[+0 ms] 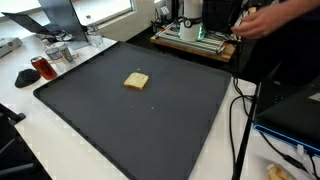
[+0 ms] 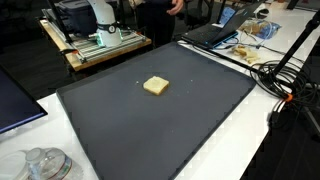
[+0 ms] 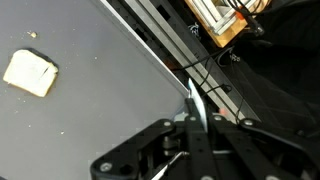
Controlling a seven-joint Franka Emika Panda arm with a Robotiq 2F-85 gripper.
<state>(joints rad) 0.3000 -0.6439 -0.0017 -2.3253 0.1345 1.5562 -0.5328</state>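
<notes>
Fingers: the fingers (image 3: pixel 191 100) are seen nearly closed in the wrist view, with a thin, shiny thing held between them.
Fingers, place: they come in from the bottom of the wrist view, and their tips are seen at the edge of the dark mat (image 3: pixel 110 90). They are not made out in either exterior view.
Piece of bread: a small square piece of bread (image 3: pixel 30 73) is laid flat on the mat, well apart from the fingers and untouched. In both exterior views it is found near the middle of the mat (image 1: pixel 136 80) (image 2: pixel 155 86).
Crumb: a pale crumb (image 3: pixel 32 36) is seen on the mat near the bread.
Mat: the mat (image 1: pixel 180 120) (image 2: pixel 180 130) is spread over a white bench (image 1: pixel 50 140) (image 2: pixel 40 130).
Wooden stand: a wooden stand (image 1: pixel 195 40) (image 2: pixel 100 45) is placed beyond the far edge of the mat, and the robot's white base is mounted on it.
Cables: black cables (image 1: pixel 240 120) (image 2: pixel 290 90) are draped beside one edge of the mat.
Can: a red can (image 1: pixel 40 68) is set on the bench just off a corner of the mat.
Person: an arm (image 1: pixel 275 20) is stretched out beside the stand.
</notes>
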